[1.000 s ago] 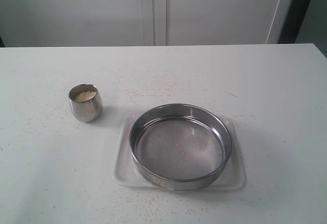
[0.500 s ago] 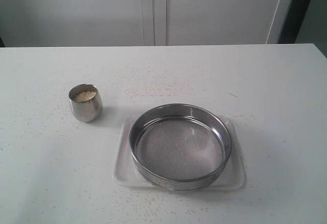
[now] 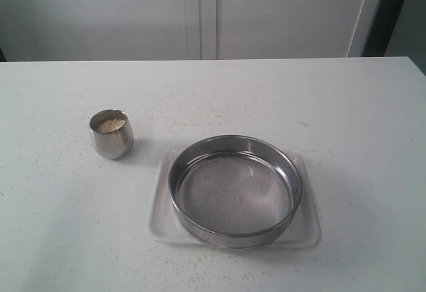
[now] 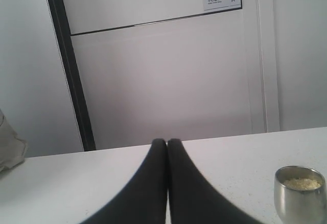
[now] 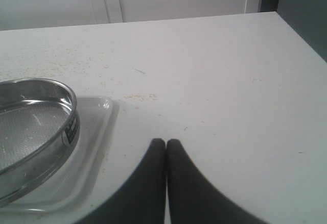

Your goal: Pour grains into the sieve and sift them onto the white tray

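- Your left end effector is clenched, fingertips pressed together, with nothing between them. It sits well above the worktop, and the cup is near but clear of it.
- Your right end effector is also clenched and empty. It is near a corner of the tray without touching it.
- Neither arm shows in the exterior view.
- The grains are all in the cup, which stands upright on the left arm's side of the worktop, apart from the tray. That placement suits a pour by your left arm.
- The sieve rests flat inside the tray, so anything passing the mesh should land on the white surface below. Its mesh looks bare but for a few specks.
- Nothing looks poured yet. The first step is likely to release the left end effector and grasp the cup.
- Stray specks dot the worktop around the tray, so expect spills if you pour fast.
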### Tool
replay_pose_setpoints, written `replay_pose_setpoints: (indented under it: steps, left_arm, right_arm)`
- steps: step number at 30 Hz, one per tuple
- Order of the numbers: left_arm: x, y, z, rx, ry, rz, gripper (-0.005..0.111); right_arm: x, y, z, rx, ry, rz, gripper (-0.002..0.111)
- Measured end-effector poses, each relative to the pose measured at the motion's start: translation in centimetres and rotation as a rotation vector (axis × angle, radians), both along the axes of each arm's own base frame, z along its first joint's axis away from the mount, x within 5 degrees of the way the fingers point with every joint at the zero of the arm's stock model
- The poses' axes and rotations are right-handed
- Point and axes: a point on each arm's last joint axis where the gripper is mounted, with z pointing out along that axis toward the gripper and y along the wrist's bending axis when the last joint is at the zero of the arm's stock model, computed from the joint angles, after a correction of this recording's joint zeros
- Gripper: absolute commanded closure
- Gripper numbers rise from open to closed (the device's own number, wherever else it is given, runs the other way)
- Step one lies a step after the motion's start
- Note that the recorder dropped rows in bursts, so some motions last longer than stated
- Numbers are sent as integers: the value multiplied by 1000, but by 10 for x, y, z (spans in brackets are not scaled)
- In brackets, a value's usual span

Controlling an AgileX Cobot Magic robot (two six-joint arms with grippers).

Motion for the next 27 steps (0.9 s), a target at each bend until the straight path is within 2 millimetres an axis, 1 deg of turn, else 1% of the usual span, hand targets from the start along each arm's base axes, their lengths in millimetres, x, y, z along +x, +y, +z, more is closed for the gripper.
replay_pose_setpoints:
  steps: [7, 9, 11, 14, 17, 18, 21, 27]
  left_arm:
    - [1, 1, 5, 3, -45, 9, 107]
    - [4, 1, 8, 3, -40, 13, 107]
    - [11, 2, 19, 3, -41, 19, 107]
    - [21, 2, 24, -22, -13, 17, 107]
    - [38, 0, 17, -6, 64, -2, 107]
    - [40, 0, 16, -3, 78, -8, 107]
    - [57, -2, 5, 2, 175, -30, 107]
    - [76, -6, -5, 22, 217, -73, 107]
  right_arm:
    - [0, 0, 0, 0, 0, 0, 108]
    - [0, 0, 0, 0, 0, 0, 108]
    - [0, 0, 0, 0, 0, 0, 108]
    - [0, 0, 0, 0, 0, 0, 108]
    - [0, 0, 0, 0, 0, 0, 108]
    - [0, 0, 0, 0, 0, 0, 108]
    - [0, 0, 0, 0, 0, 0, 108]
    - [0, 0, 0, 0, 0, 0, 108]
